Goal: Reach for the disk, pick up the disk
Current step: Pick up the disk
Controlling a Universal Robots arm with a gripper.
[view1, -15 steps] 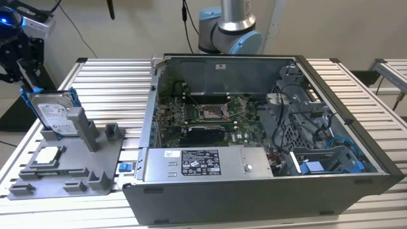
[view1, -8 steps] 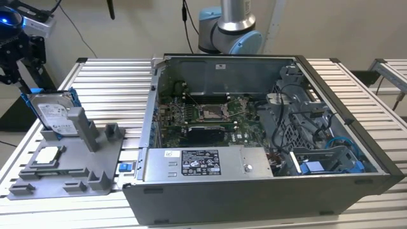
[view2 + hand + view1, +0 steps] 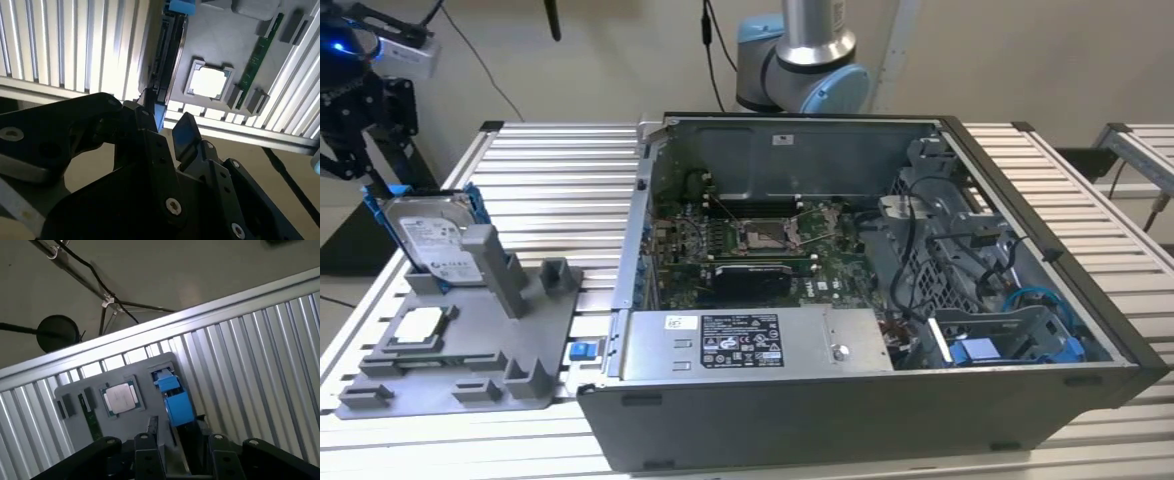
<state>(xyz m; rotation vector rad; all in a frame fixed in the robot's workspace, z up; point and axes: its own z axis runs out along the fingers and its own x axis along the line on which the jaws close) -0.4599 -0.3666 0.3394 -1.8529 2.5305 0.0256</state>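
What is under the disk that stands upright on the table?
The disk stands on edge in a gray holder tray. A gray post covers its lower corner, so the slot beneath it is hidden.

Colour rundown: the disk (image 3: 430, 238) is silver metal with a white printed label and blue side rails. The holder (image 3: 544, 330) under it is plain matte grey. On the holder there's a silver square chip (image 3: 420, 325) and a green strip (image 3: 258, 54). The table (image 3: 554, 170) under the holder is shiny aluminium, striped with ribs. The case (image 3: 854, 420) beside the holder is dark grey, with a green board (image 3: 678, 245) inside.
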